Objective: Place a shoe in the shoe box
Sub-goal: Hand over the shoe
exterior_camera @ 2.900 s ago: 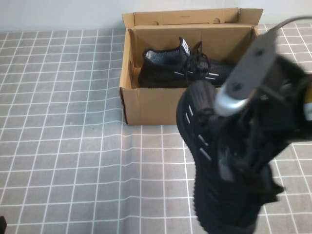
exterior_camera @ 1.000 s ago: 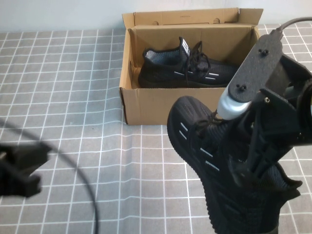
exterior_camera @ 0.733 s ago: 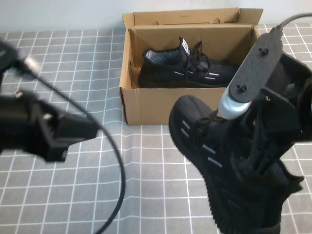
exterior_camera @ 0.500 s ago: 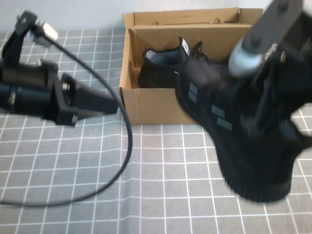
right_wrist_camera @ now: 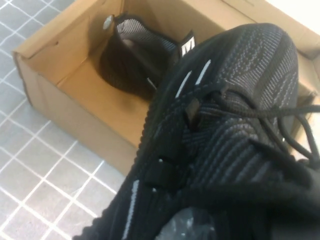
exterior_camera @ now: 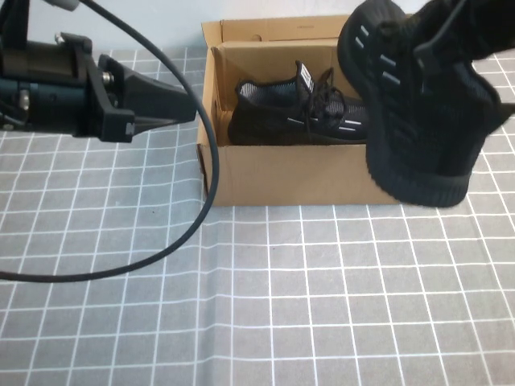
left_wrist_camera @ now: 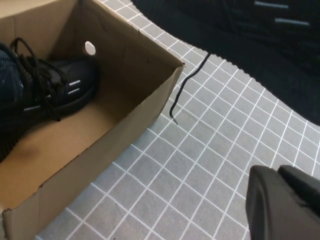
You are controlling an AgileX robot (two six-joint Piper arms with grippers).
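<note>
The shoe (exterior_camera: 418,104), a black knit sneaker with white dashes, hangs in the air over the right end of the shoe box (exterior_camera: 290,173), toe pointing up and away. My right gripper (right_wrist_camera: 243,202) is shut on the shoe (right_wrist_camera: 235,115) near its opening and is mostly hidden by it. The brown cardboard box (right_wrist_camera: 75,120) stands open, with a matching sneaker (exterior_camera: 298,117) lying along its far side. My left gripper (exterior_camera: 189,112) hovers shut and holding nothing just left of the box's left wall. In the left wrist view a lace (left_wrist_camera: 185,85) dangles from the lifted shoe (left_wrist_camera: 260,30) past the box's corner (left_wrist_camera: 125,130).
A grey cloth with a white grid (exterior_camera: 265,305) covers the table. The left arm's black cable (exterior_camera: 121,269) loops over the cloth at front left. The box's lid flap (exterior_camera: 298,28) stands up against the pale back wall.
The right arm has lifted the shoe from low at the front right up and back, over the box's right end. The left arm has swung in from the left to beside the box.
</note>
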